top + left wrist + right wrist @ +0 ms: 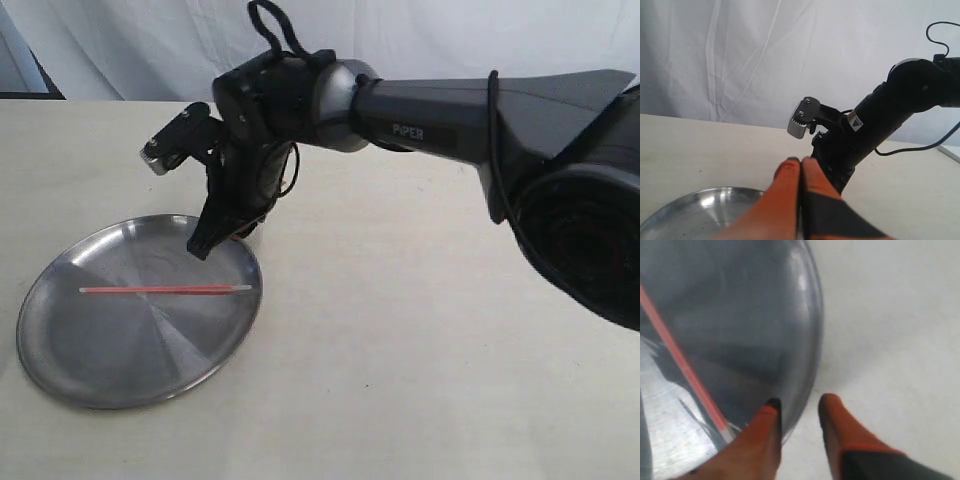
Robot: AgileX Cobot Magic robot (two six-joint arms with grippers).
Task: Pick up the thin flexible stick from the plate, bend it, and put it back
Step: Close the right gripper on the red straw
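Note:
The thin red-orange stick lies flat across the shiny steel plate, its pale end toward the plate's right rim. My right gripper hangs just above that rim, beyond the pale end. In the right wrist view it is open and empty, one finger over the plate, the other over the table; the stick runs beside the inner finger without touching it. My left gripper is shut on nothing, well away from the plate, facing the right arm.
The plate rests at the near left of a beige table. The right arm stretches across the table from the right, with a black cable looped on its wrist. A white cloth hangs behind the table.

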